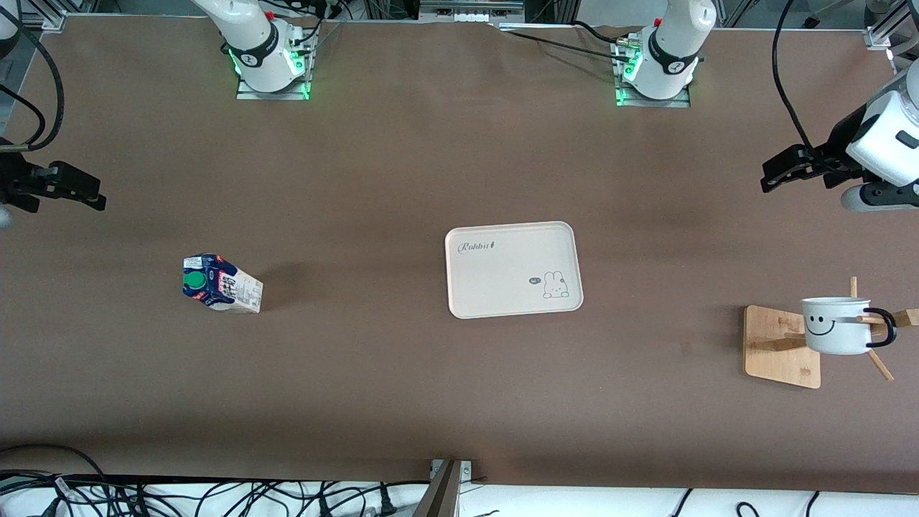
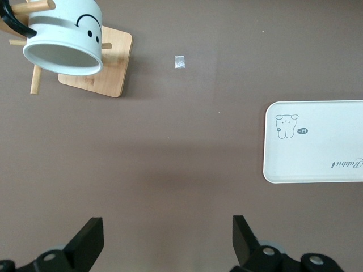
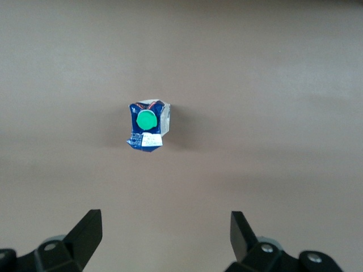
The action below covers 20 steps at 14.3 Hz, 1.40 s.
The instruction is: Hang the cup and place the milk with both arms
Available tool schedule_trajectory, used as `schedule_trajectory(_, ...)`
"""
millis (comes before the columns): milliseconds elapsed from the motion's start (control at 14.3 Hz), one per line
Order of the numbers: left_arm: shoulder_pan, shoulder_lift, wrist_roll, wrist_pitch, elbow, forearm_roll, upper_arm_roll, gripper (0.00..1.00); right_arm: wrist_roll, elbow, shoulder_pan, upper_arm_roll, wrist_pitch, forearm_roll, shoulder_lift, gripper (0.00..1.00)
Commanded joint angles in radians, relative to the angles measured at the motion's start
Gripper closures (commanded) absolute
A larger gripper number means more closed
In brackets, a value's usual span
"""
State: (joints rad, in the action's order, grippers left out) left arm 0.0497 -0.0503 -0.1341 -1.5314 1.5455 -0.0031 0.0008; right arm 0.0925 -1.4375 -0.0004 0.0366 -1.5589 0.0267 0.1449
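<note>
Both grippers, left [image 1: 772, 176] and right [image 1: 90, 197], hang open; the milk [image 1: 221, 283] looks light, crushable, best pinched across its flat sides.

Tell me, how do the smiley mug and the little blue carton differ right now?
The mug is white with a black smiley face and loop handle; the carton is dark blue with a green cap. The mug hangs on a wooden peg rack toward the left arm's end of the table; the carton stands on the bare table toward the right arm's end. Neither is held by a gripper.
</note>
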Motion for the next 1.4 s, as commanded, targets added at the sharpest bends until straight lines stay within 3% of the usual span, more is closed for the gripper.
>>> schedule_trajectory(0,0.004,-0.008,-0.005,0.013,-0.025,0.015,0.001,0.00,0.007,-0.051,-0.018,-0.021,-0.015,0.021,-0.038,0.00)
schedule_trajectory(909,0.002,-0.009,-0.004,0.011,-0.025,0.015,0.002,0.00,0.009,-0.043,-0.010,-0.026,0.000,0.013,-0.038,0.00)
schedule_trajectory(1329,0.002,-0.008,-0.004,0.016,-0.024,0.015,0.002,0.00,0.012,-0.043,0.017,0.003,-0.001,0.012,-0.036,0.00)
